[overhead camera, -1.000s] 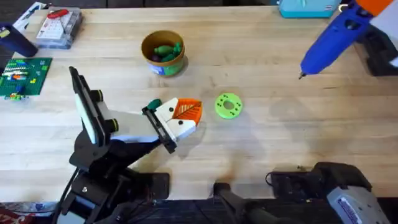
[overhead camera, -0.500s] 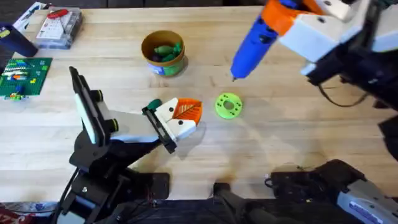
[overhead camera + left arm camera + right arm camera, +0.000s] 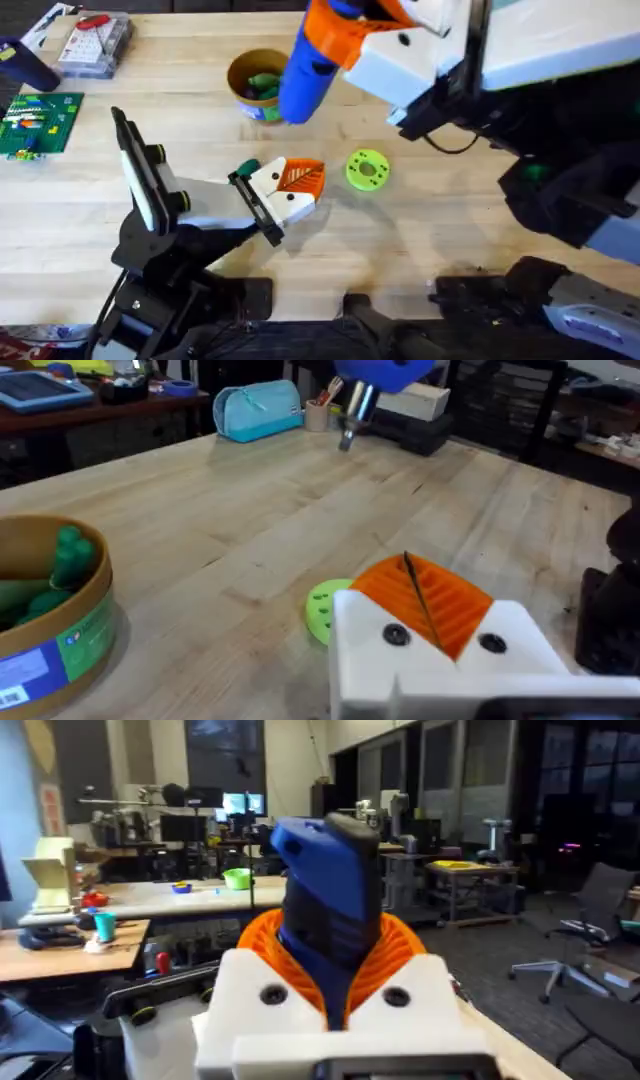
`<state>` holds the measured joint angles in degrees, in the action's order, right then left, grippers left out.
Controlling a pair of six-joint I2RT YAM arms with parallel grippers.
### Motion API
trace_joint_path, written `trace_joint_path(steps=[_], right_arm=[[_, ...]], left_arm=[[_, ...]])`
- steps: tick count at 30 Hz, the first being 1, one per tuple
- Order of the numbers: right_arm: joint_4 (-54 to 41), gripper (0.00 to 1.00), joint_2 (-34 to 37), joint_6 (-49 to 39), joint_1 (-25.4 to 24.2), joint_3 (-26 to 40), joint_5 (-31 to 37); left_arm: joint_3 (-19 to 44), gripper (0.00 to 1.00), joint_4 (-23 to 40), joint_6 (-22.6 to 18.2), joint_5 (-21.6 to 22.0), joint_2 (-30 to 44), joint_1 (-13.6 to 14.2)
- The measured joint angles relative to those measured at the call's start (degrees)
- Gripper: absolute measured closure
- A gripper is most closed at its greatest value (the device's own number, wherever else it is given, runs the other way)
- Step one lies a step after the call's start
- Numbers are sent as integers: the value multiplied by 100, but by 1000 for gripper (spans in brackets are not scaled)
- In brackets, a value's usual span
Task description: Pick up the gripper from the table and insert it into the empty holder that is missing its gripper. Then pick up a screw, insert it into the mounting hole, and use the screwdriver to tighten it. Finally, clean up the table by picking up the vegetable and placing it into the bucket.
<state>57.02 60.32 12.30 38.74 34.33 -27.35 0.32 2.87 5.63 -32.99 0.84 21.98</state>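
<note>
At the far left of the worktop lie a clear parts box and a green toy-brick baseplate, both well apart from the work. The left arm reaches in from the near left. Its pincer, white and blocky with orange fingers, hangs above the wood near the middle. The left wrist view shows the ribbed orange finger standing up out of the white block, with two screw holes on the block's face. The left pincer is clenched.

Beyond the left pincer stands the bucket, with green vegetables already inside it. Just right of the left pincer lies a lime-green ring disc, flat on the wood.

The right pincer is clenched on the screwdriver, which hangs high over the far middle, tilted, its blue body crossing in front of the bucket. In the left wrist view its metal bit hangs clear above the wood, well apart from the left pincer.

The screwdriver looks stiff and smooth, probably hard plastic, so it could slip or twist in the grasp. A hold around the thick blue barrel, as now, should steady it. The thin bit is the delicate end and likely needs square alignment with a mounting hole. The orange finger looks light, and its slatted ribs probably flex somewhat.
</note>
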Motion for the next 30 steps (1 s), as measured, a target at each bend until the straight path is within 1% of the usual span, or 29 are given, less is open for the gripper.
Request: trace_joint_path(steps=[4, 9, 17, 23, 30], right_arm=[[120, 951, 142, 143, 158, 2, 5], [94, 950, 179, 236, 214, 54, 13], [-239, 949, 177, 405, 225, 328, 81], [-579, 951, 179, 546, 290, 352, 122], [-665, 950, 352, 573, 350, 354, 122]], left_arm=[[0, 991, 0, 2, 0, 2, 0], [0, 991, 0, 0, 0, 0, 0], [0, 991, 0, 0, 0, 2, 0], [0, 991, 0, 0, 0, 0, 0], [0, 991, 0, 2, 0, 0, 0]])
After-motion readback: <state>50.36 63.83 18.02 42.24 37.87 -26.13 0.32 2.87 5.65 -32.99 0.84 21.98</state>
